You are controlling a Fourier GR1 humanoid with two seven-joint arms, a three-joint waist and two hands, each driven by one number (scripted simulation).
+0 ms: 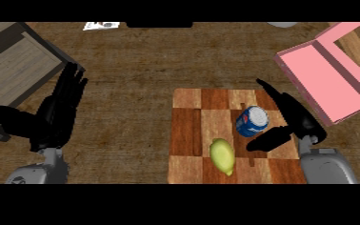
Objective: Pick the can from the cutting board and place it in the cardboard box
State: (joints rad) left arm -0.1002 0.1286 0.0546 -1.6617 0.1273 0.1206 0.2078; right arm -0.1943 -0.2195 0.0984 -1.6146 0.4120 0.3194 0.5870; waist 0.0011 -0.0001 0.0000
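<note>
A blue and white can (252, 121) stands on the checkered wooden cutting board (193, 138) in the head view. My right hand (294, 119) is just to the right of the can, fingers stretched up along its far side and thumb reaching below it, open and not closed round it. A pink box (330, 83) with an open flap lies at the right edge, beyond the board. My left hand (60, 107) rests open at the left, fingers up, far from the board.
A yellow-green fruit (222, 156) lies on the board just below the can. A grey-topped dark-framed block (25, 62) sits at the far left. A white item (102, 25) lies at the counter's back edge.
</note>
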